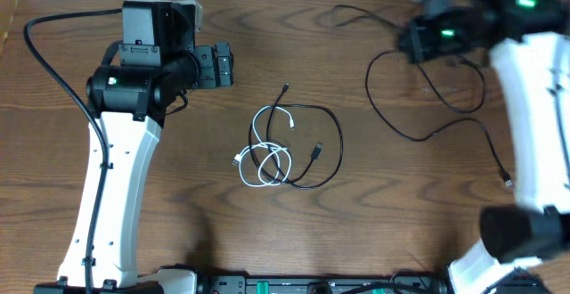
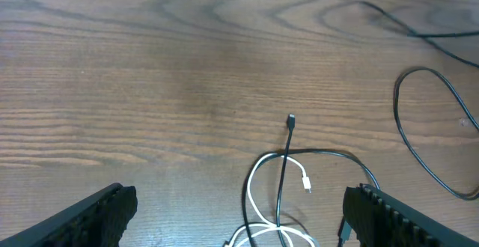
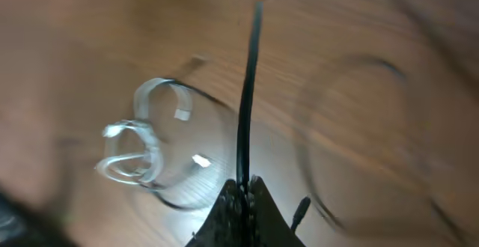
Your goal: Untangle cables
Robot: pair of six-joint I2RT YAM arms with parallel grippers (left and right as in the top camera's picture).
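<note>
Cables (image 1: 276, 176): we see both tangled in one small heap at the middle of the table (image 1: 205, 214), well in from every table edge.
Black cable (image 2: 282, 176): flat on the table. Its wide loop makes the heap's right side, with one plug pointing toward the table's far edge and the other lying inside the loop.
White cable (image 2: 250, 185): coiled in tighter loops on the heap's left side and crossing the black one several times. We cannot tell which lies on top at each crossing.
Left gripper (image 1: 224, 65): over the table's far-left part, jaws spread wide, with nothing between the fingers (image 2: 97, 217). In its wrist view the heap's far end shows in the gap between them.
Right gripper (image 3: 244, 191): blurred, over the table's far-right corner. Its jaws are pressed together on the long cord (image 1: 415, 141), which runs straight out of the tips.
Long cord: a thin black line sprawled over the table's right side, apart from the heap.
Open room: we see bare wood all round the heap, broadest toward the table's near edge and toward the left arm (image 1: 111, 178).
Edges: the table's far edge runs just behind both grippers, and the right arm (image 1: 530, 125) stands along the table's right edge.
</note>
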